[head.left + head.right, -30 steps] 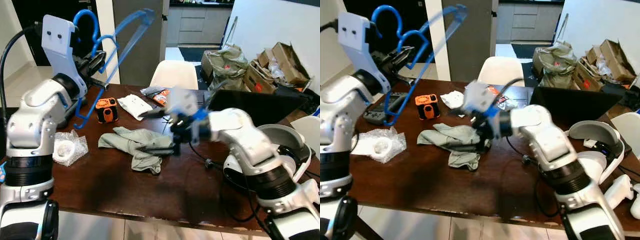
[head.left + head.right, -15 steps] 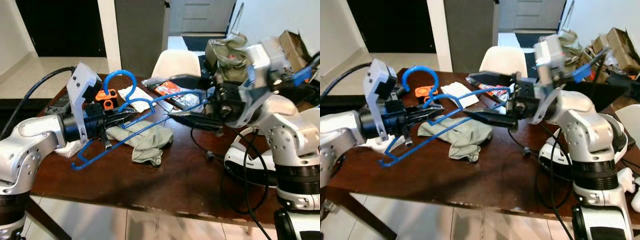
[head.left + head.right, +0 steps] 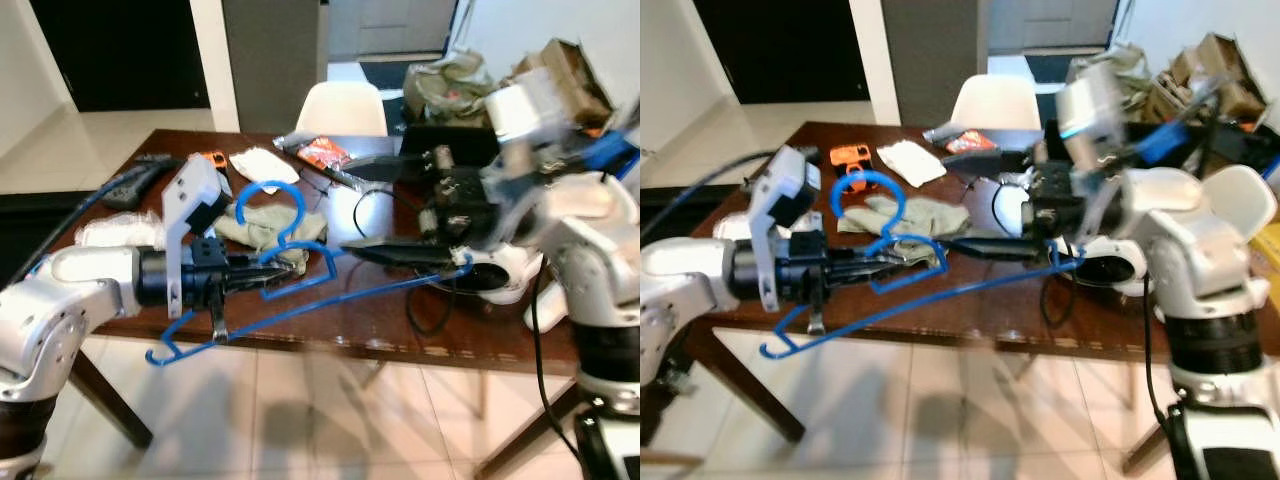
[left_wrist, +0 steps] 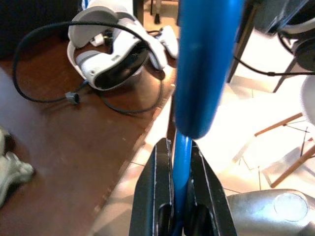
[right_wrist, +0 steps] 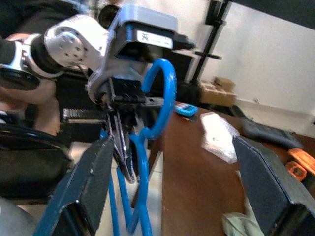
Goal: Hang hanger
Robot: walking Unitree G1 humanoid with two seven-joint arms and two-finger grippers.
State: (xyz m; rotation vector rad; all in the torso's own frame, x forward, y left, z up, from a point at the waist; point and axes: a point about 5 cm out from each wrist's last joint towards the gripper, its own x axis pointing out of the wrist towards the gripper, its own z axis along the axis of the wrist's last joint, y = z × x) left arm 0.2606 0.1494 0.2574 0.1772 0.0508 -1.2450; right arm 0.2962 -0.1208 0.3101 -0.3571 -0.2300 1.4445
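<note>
The blue plastic hanger (image 3: 300, 285) is held in the air over the near edge of the dark wooden worktop (image 3: 380, 325), mostly upright. Its long axis runs across the scene, from a low end at the robot's left, out over the tiled floor (image 3: 330, 420), up to a higher end at the robot's right above the worktop. The hook (image 3: 268, 205) rises from the middle and curls upward and back toward the left arm.

The left hand (image 3: 262, 277) reaches in from the left, level with the worktop edge. Its two black fingers (image 4: 156, 191) are clenched on a thin blue bar of the hanger near the neck; in the left wrist view the bar runs straight out between the tight fingers, with a thicker blue part crossing just beyond their tips.

The right hand (image 3: 385, 210) comes in from the right, held above the worktop. Its long black fingers (image 5: 86, 184) are spread wide apart, one above the other in the head views, and grasp nothing. The lower finger lies just beside the hanger's right end; whether it touches is unclear. In the right wrist view the hook and the left hand sit between the spread fingers, farther out.

On the worktop behind the hanger lie a crumpled grey-green cloth (image 3: 905, 213), an orange tape measure (image 3: 850, 156), a white headset (image 4: 110, 49) with a black cable, and a red packet (image 3: 322, 153). A white chair (image 3: 343, 107) stands at the far side.
</note>
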